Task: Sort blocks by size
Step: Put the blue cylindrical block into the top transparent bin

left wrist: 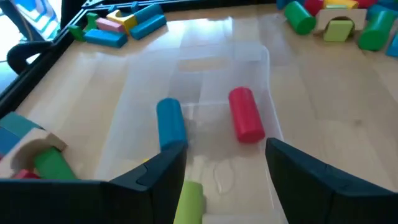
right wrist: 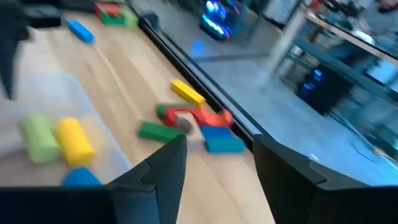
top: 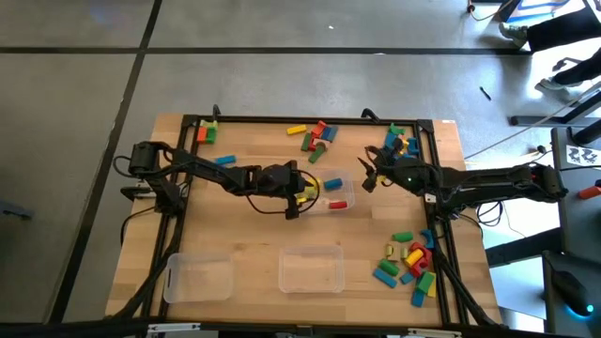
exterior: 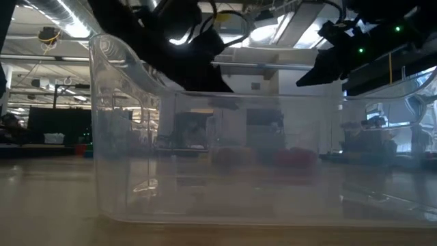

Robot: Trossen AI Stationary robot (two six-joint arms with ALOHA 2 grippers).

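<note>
1. Clear plastic rectangular tray [top: 340,202] at table centre, holding short round-ended blocks: a blue cylinder block [left wrist: 170,122], a red cylinder block [left wrist: 245,114] and a green cylinder block [left wrist: 189,200], with a yellow cylinder block [right wrist: 74,141] seen from the right wrist view. The blue and red blocks lie side by side and apart, long axes roughly parallel, both pointing away from the left arm's fingers.
2. Left gripper [left wrist: 225,177], directly over the near end of the tray, fingers spread apart and holding nothing. The green block lies just beside one finger, below the gap; the blue block lies ahead of that same finger, the red one nearer the other.
3. Right gripper [top: 369,174], hovering just beside the tray's far side, fingers apart and empty, near the loose cluster of coloured blocks [top: 398,143] at the table's back right corner.
4. Governing relation: the left arm is the nearer to the tray contents, the right arm to the unsorted back right cluster; a further cluster of mixed blocks [top: 408,263] lies at front right, well apart from both.
5. Two empty clear trays [top: 310,270] stand at the front edge.
</note>
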